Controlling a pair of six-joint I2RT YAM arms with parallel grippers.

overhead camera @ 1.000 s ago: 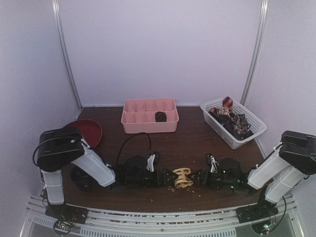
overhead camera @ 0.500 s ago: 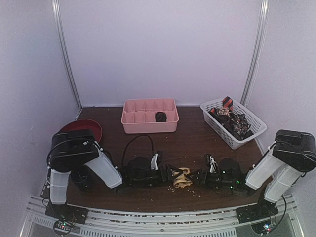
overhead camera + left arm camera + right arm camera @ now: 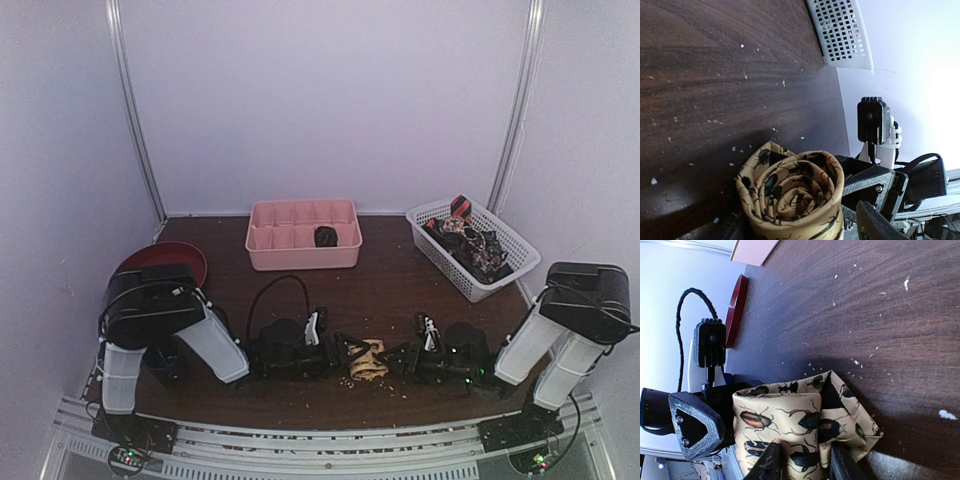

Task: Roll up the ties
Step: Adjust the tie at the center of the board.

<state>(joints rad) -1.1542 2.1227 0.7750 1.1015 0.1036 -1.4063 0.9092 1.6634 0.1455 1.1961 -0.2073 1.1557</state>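
The tan necktie printed with dark and reddish beetles (image 3: 795,200) lies on the dark wooden table (image 3: 400,290) near its front edge. It is wound into a loose spiral (my left wrist view sees the coils end-on). One outer fold stands away from the roll and shows a black lining. My right gripper (image 3: 806,449) pinches its outer layer.

A dark rolled necktie (image 3: 325,236) sits in the near row of the pink plastic tray (image 3: 300,205), toward the right. A tangled heap of dark and red-and-black neckties (image 3: 468,243) fills the white mesh basket (image 3: 500,282).
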